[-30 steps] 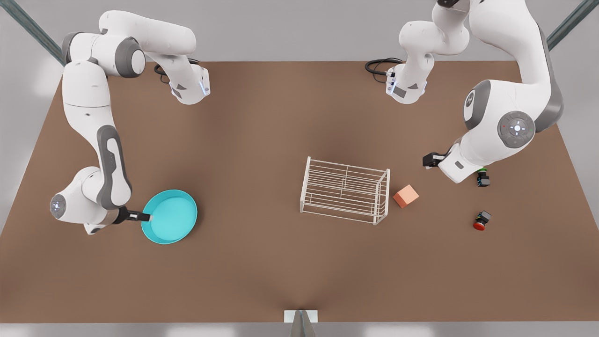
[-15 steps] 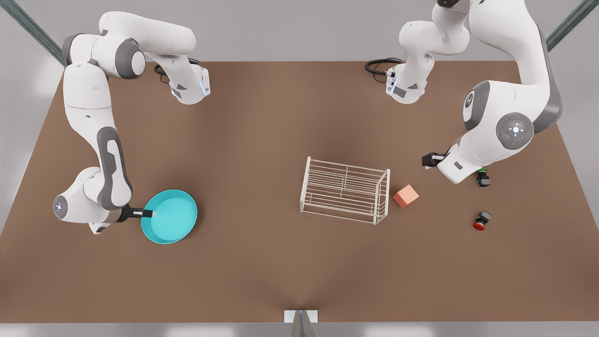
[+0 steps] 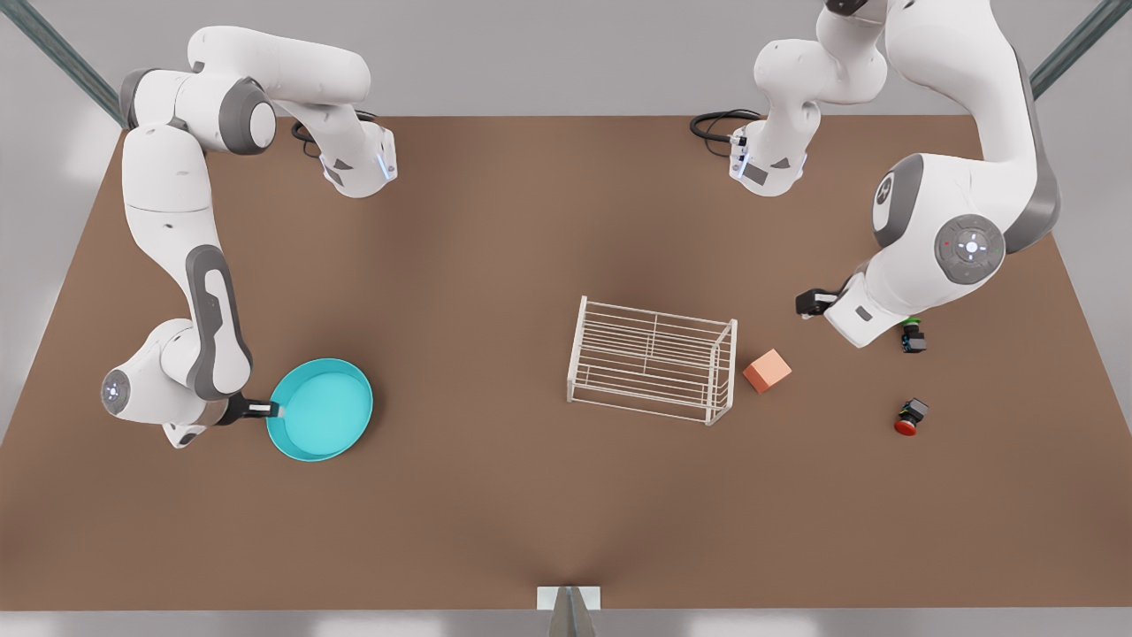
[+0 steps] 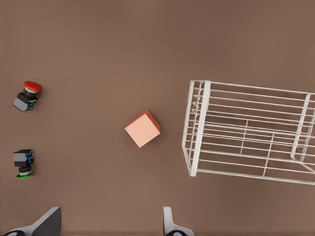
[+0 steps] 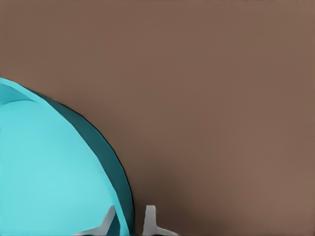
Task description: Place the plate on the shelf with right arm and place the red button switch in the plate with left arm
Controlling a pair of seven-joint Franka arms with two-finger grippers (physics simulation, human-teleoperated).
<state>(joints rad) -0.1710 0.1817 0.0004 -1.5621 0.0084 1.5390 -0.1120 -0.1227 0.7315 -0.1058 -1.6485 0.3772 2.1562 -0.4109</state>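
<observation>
Item 1, the front view's left: the right gripper (image 3: pixel 276 409) is straddling the near rim of the round turquoise shallow plate (image 3: pixel 323 411), one of its fingers (image 5: pixel 109 220) sitting inside the rim and one outside, not visibly clenched on it; the plate is lying flat on the brown worktop (image 3: pixel 495 495), well apart from the rack, apparently awaiting lifting.

Item 2, centre: the small white wire shelf (image 3: pixel 653 359) is standing upright, top bare.

Item 3: a salmon-orange cube (image 3: pixel 766 370) is lying just beside the shelf.

Item 4, right: the left gripper (image 3: pixel 809 304) is hovering, fingers released and spread wide, waiting.

Item 5: the black switch with a green cap (image 3: pixel 912 337).

Item 6: the red button switch (image 3: pixel 909 417) is lying on its side.

No legible writing.
</observation>
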